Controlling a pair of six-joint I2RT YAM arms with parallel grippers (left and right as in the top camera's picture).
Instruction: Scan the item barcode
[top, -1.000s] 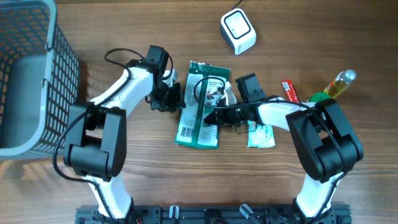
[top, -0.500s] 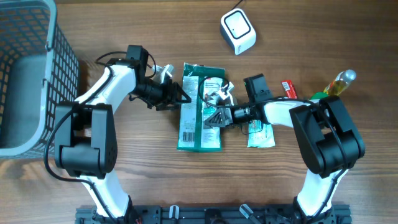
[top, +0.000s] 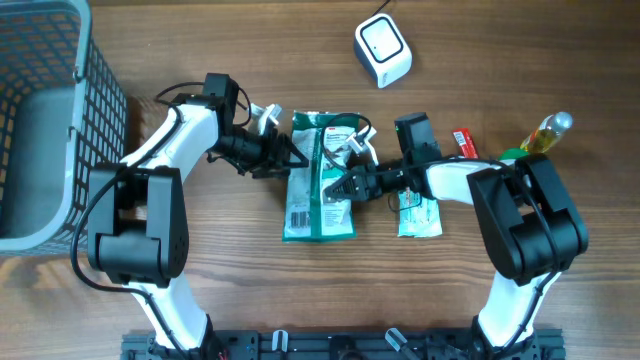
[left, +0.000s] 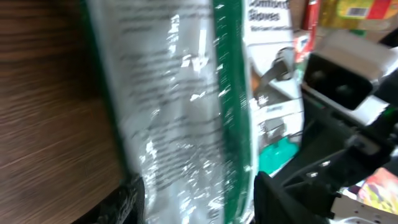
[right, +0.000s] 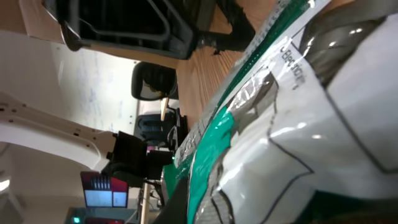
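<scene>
Above the table (top: 250, 290), closest to the robot's base, is the lower end of the green-and-white package (top: 318, 185). It is held up off the wood between the two arms, with its long side running away from the base. A second ago it leaned with its top toward the right. Now it is almost straight and has shifted a little to the left, and the film at its upper right corner is more rumpled.

Just right of it is a small white-and-teal pouch (top: 418, 214), which has not moved.

The right end effector (top: 345, 187) rests on the package's right half and is clenched on the film. It was already closed there a second ago. Its wrist camera is filled by glossy green and white wrapper at very close range.

The left end effector (top: 287, 158) is at the package's left edge. It has loosened since a second ago and now stands released. Its dark fingers (left: 127, 202) are apart at the bottom of the wrist view, and the package's printed face shows between them. The left arm's wrist has swung outward to the left over the same second. In the last half second it has barely moved.

Farther back on the right are a red packet (top: 463, 145) and a yellow bottle (top: 545, 135), both where they were. The grey basket (top: 95, 110) runs along the left edge. Farthest from the base is the white scanner (top: 383, 50), well apart from the package and unmoved.
</scene>
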